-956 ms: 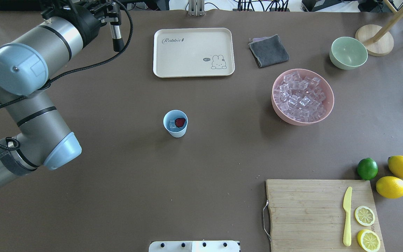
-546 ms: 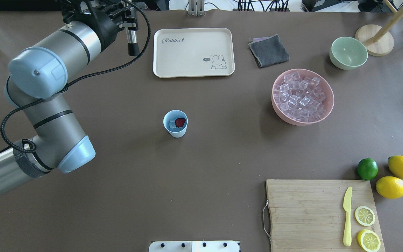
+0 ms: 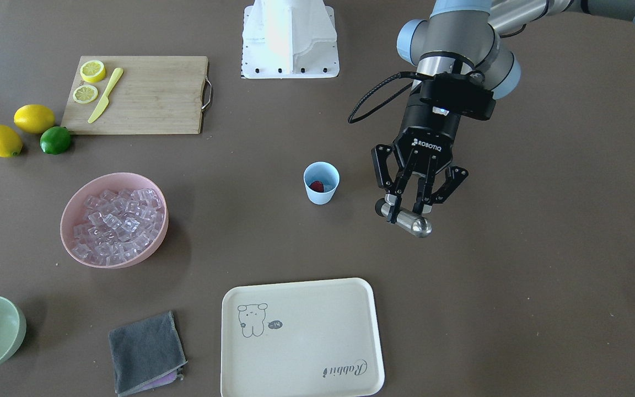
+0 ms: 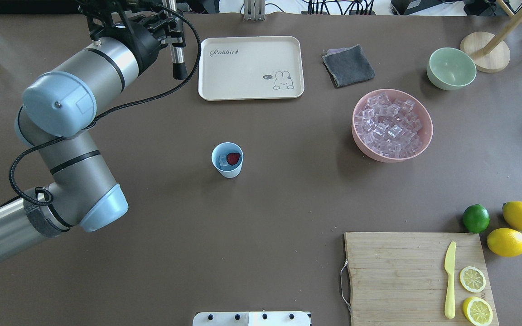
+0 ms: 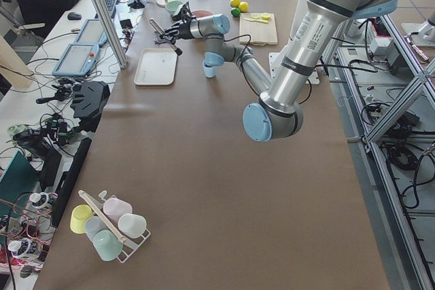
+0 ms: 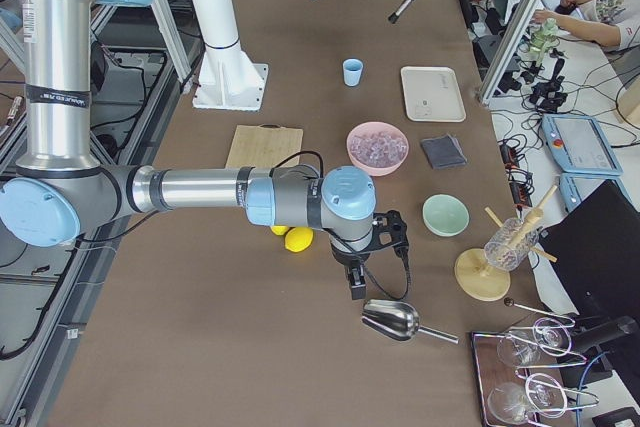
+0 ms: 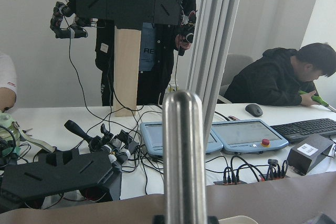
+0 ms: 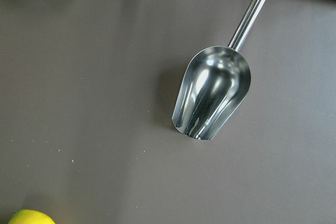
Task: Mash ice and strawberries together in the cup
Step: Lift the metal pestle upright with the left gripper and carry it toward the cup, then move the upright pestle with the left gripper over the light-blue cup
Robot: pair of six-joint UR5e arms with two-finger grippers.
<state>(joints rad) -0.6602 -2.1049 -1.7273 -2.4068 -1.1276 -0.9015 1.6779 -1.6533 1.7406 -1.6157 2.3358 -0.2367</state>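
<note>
With the metal muddler (image 3: 418,225) clamped in the left gripper (image 3: 405,212), the unheld blue cup (image 3: 322,194) could be tipped if its rim is struck.

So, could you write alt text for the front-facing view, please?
The left gripper holds a metal rod, apart from a blue cup containing a strawberry. A pink bowl of ice cubes, a tray and a cutting board lie around it.

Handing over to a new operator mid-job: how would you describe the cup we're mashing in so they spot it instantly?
From the cream rabbit tray at the far edge in the overhead view, come straight toward the robot. The cup stands alone mid-table: a small light-blue tumbler holding a red strawberry and ice, much narrower than the pink bowl and green bowl to its right.
</note>
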